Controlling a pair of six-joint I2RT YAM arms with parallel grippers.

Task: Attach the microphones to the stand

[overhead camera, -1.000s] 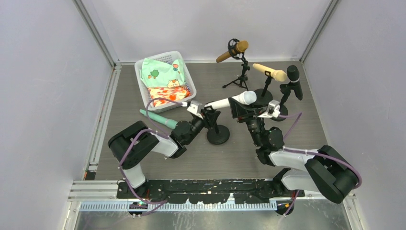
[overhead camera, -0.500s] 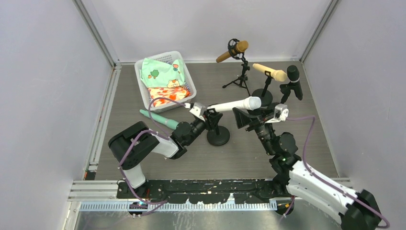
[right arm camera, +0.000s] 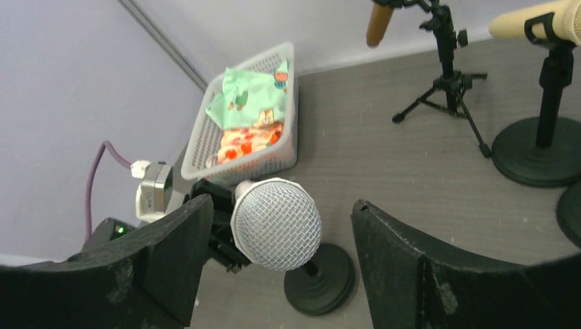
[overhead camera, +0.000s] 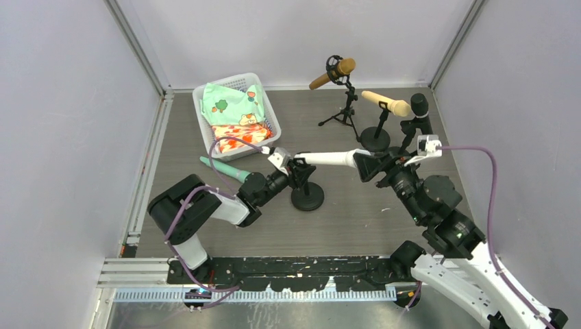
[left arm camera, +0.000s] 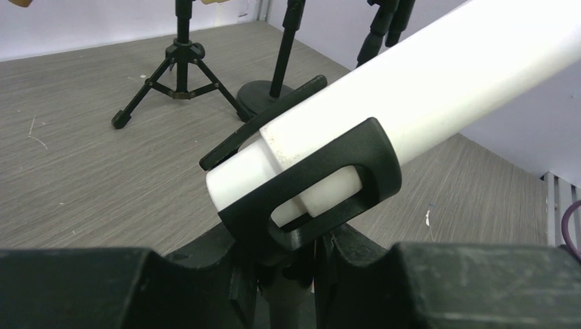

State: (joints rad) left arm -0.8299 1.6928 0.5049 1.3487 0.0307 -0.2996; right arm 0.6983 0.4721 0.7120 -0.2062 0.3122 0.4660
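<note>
- The overhead view takes in the basket (overhead camera: 203, 123) of printed cloth by the table's far left corner. It also shows the mint green microphone (overhead camera: 225, 168) lying flat on the table just in front of it.
- The left fingers (left arm camera: 103, 288) are closed tight on the neck of the round-based stand (overhead camera: 307, 199) near the table's middle, right under its clip (left arm camera: 373, 154).
- The left wrist view shows us the tail of the white microphone (overhead camera: 329, 158) seated in that clip. From there the body slopes up and away.
- The right wrist view alone looks straight at the microphone's mesh head. The right fingers (right arm camera: 411, 267) stand wide apart on either side of it, and we see a gap on each side, so they grip nothing.
- Toward the far right corner, the brown microphone (overhead camera: 332, 72), cream microphone (overhead camera: 385, 103) and black microphone (overhead camera: 419, 105) each sit on their own stands.
</note>
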